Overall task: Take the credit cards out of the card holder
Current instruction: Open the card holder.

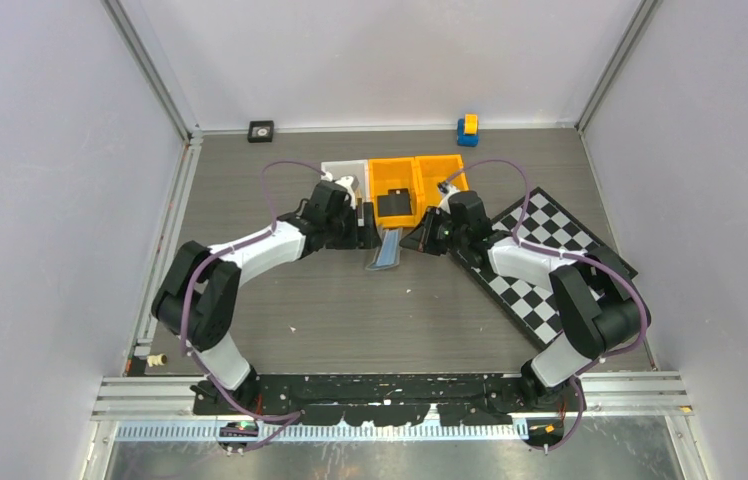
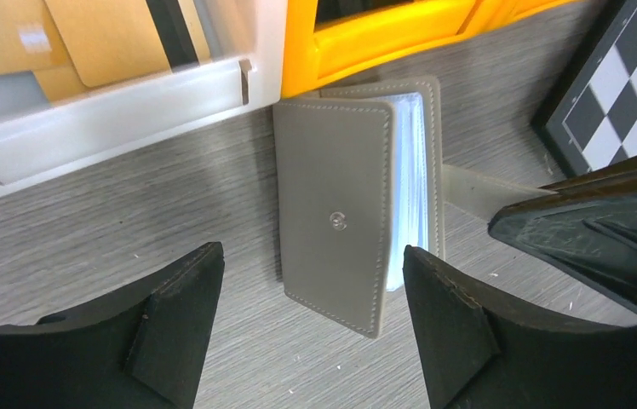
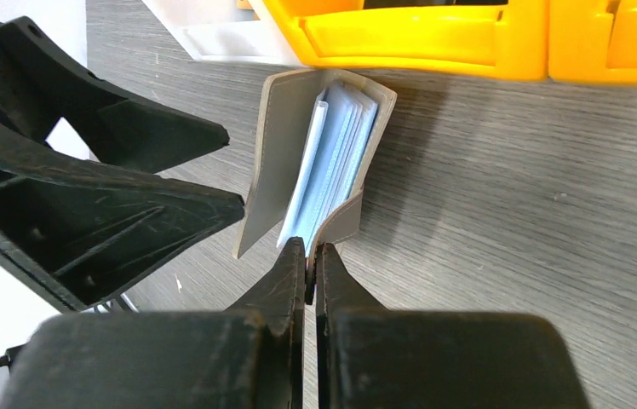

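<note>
Grey counter [image 1: 350, 310]: right fingers [image 3: 294, 264] pinch the strap on one cover of the holder [image 2: 336, 213]; left fingers [image 2: 183, 298] gape empty (just above). Hold that pinch firm while the left lifts the other flap.

A flat grey bi-fold card holder [image 2: 336, 213] of leather-like material, with pale stitching along its edges and a small round stud on its cover, lies on the grey wood-grain desk [image 1: 350, 310], just in front of the middle orange plastic bin [image 1: 390, 172]. It is partly open: the cover stands lifted, showing a stack of pale blue-white clear plastic sleeves between the two flaps. The holder's narrow strap is pinched in the closed right gripper [image 3: 309, 256]. Two gold-orange credit cards [image 2: 119, 38], one with a black stripe, lie overlapping in the white plastic bin [image 2: 128, 111]. A black card [image 1: 397, 205] rests in the middle orange bin.
</note>
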Available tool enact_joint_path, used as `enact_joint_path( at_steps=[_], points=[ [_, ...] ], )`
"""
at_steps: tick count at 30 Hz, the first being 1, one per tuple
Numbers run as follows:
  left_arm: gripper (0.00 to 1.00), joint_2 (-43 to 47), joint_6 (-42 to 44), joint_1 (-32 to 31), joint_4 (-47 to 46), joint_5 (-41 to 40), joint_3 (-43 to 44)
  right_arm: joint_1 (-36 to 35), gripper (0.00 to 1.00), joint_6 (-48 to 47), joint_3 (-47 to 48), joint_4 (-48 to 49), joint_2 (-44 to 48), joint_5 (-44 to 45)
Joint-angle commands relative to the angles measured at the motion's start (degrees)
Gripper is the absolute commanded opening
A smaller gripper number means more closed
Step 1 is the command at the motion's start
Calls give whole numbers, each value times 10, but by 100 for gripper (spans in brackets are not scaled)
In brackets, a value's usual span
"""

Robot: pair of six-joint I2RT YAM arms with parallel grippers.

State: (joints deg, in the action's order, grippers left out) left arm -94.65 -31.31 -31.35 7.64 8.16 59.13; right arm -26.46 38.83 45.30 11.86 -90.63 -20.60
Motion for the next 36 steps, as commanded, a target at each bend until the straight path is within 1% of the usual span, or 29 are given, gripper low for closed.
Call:
enact_joint_path(
  at_steps=[1,2,5,11,13,15,18,22,27,28,31,34,36],
  points=[
    [79,-14,18,2,12,44,26,1,0,-16,17,-10,24,9],
    [80,-17,17,2,8,53,26,1,0,-16,16,-10,25,9],
    [88,-21,17,2,5,62,28,1,0,-16,16,-9,28,7],
    [87,-48,25,-3,56,43,61,0,1,-12,10,9,32,-6],
    [86,-57,27,-5,71,35,71,0,0,-11,8,14,35,-10],
    [82,-62,28,-5,81,31,78,1,1,-10,4,21,40,-13],
    [74,-67,28,-5,87,28,84,0,1,-9,-3,31,48,-15],
    [73,-73,26,-6,90,33,88,0,0,-11,-10,37,64,-15],
    [68,-82,28,-6,97,37,95,0,0,-14,-13,36,74,-14],
    [66,-84,29,-5,99,36,97,0,1,-15,-12,33,75,-11],
    [53,-90,30,-4,112,26,104,1,0,-19,-10,21,77,0],
    [43,-96,25,3,114,32,105,0,1,-22,-9,8,81,16],
    [39,-99,21,8,111,42,104,0,7,-28,-5,-13,82,37]
  ],
)
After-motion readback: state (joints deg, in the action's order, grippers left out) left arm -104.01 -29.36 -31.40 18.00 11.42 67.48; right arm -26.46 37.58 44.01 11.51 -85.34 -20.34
